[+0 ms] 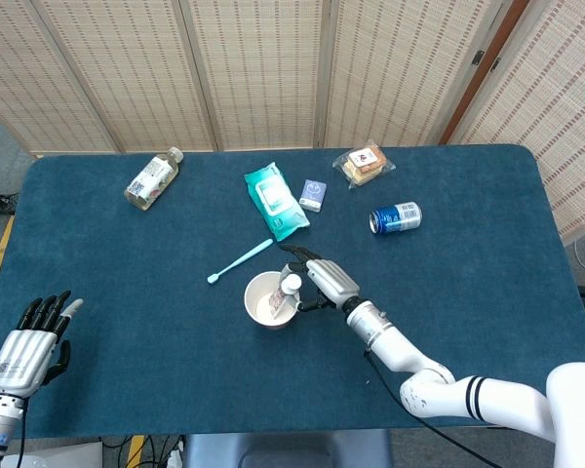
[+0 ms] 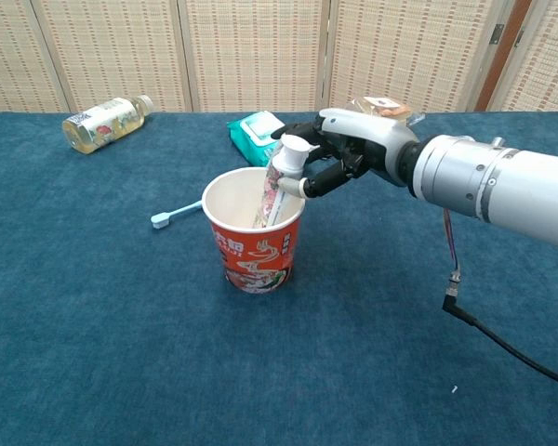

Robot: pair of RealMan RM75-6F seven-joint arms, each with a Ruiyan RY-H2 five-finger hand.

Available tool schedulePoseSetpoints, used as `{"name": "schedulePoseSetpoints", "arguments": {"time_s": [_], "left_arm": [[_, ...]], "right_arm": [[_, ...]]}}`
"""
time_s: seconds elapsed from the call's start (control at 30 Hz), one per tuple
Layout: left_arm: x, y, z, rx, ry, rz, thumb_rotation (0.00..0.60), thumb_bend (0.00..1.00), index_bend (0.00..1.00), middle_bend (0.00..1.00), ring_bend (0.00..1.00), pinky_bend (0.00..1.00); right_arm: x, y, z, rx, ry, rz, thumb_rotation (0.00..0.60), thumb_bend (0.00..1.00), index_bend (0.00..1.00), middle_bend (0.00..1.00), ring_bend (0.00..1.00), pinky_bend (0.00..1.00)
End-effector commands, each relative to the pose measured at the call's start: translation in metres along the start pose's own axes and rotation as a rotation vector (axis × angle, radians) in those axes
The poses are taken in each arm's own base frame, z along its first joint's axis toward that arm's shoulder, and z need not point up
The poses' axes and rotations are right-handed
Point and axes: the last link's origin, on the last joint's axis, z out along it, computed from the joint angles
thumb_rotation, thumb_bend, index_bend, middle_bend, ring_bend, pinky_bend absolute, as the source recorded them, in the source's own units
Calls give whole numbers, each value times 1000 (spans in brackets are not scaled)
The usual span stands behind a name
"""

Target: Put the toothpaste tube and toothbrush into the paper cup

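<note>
The paper cup, orange with a white inside, stands upright mid-table. The toothpaste tube stands tilted inside it, white cap up, leaning on the cup's right rim. My right hand reaches in from the right and pinches the tube just under its cap. The light blue toothbrush lies flat on the cloth just left of and behind the cup. My left hand hovers at the table's near left corner, fingers apart and empty; the chest view does not show it.
A bottle lies at the far left. A wipes pack, a small blue box, a snack packet and a blue can lie behind the cup. A black cable hangs under my right forearm.
</note>
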Motion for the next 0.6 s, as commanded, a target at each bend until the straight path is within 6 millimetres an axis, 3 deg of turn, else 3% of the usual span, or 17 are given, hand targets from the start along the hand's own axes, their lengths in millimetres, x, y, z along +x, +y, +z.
{"name": "schedulePoseSetpoints", "arguments": {"time_s": [0.03, 0.6], "left_arm": [[0, 0, 0, 0, 0, 0, 600, 662, 73, 0, 0, 0], [0, -1, -1, 2, 2, -3, 600, 662, 73, 0, 0, 0]], "right_arm": [[0, 0, 0, 0, -1, 1, 600, 314, 706, 76, 0, 115], [-1, -7, 2, 18, 1, 41, 600, 326, 717, 84, 0, 115]]}}
